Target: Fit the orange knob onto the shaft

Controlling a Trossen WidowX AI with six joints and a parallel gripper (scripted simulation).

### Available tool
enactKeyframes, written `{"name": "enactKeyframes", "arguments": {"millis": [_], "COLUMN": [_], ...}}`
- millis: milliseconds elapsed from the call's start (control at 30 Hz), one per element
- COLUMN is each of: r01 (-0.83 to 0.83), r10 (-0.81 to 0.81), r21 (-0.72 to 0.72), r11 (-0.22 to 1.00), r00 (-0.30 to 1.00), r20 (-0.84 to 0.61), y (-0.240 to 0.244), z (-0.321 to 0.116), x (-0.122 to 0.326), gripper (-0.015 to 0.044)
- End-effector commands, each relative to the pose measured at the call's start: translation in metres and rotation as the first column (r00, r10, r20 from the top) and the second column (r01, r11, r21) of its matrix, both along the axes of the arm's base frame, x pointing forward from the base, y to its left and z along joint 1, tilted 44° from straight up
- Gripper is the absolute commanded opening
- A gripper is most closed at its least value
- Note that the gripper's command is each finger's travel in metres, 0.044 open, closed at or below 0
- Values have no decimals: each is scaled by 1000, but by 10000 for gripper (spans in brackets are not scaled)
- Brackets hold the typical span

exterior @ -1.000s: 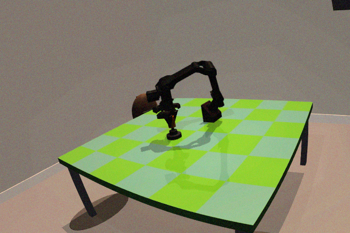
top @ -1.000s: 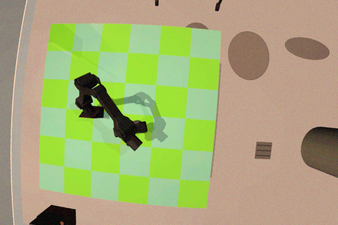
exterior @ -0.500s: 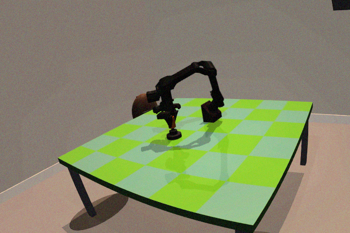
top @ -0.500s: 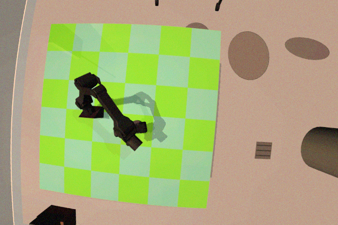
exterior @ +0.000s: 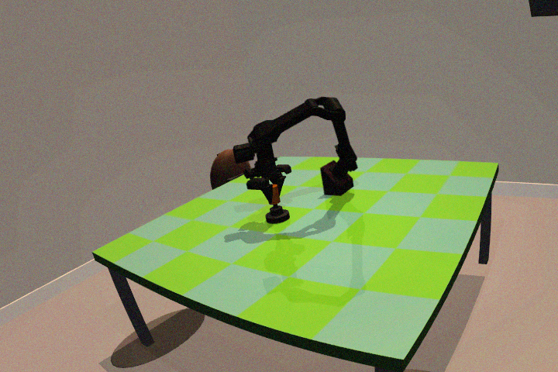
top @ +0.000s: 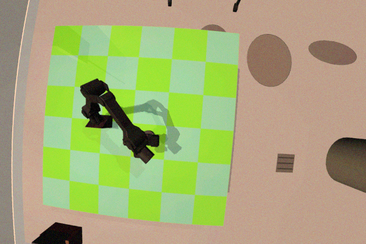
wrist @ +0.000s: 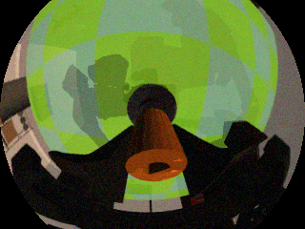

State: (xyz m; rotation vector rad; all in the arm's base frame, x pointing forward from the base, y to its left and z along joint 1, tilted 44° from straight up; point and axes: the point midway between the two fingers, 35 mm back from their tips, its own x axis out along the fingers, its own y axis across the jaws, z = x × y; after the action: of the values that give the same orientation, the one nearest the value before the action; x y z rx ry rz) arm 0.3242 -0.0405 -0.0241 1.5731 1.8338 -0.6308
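Orange knob (exterior: 274,194) (wrist: 157,131) was upright, gripped between the fingers of the gripper (exterior: 274,193) (wrist: 152,128), right above the dark round pedestal (exterior: 277,215) (wrist: 138,102). Outside view: a bit of dark shaft (exterior: 275,206) showed between knob and pedestal, so knob not seated. Whether its lower end was just touching the shaft tip or already slightly over it, could not tell. Wrist view: D-shaped opening in the knob's top visible, shaft's flat hidden. Arm (top: 120,116) (exterior: 294,117) reached from its base near the left side of the checkered table (top: 215,146) (exterior: 367,307); top view hid the knob. Step looked like turning to find the match. Main risk: flats out of line, and pushing then would jam the knob on the shaft top or slide it up in the fingers. Too much down force while turning could tilt it or twist it in the grip, losing the angle. Letting go early would leave it perched, maybe toppling.
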Motion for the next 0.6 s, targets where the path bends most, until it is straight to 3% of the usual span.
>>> {"name": "enactKeyframes", "arguments": {"millis": [0,567], "r01": [19,19], "r10": [-19,-19], "r21": [-1,-1], "r11": [1000,1000], "r00": [1000,1000], "r20": [-10,-10], "y": [0,0], "z": [0,2], "x": [0,1], "gripper": [0,0]}}
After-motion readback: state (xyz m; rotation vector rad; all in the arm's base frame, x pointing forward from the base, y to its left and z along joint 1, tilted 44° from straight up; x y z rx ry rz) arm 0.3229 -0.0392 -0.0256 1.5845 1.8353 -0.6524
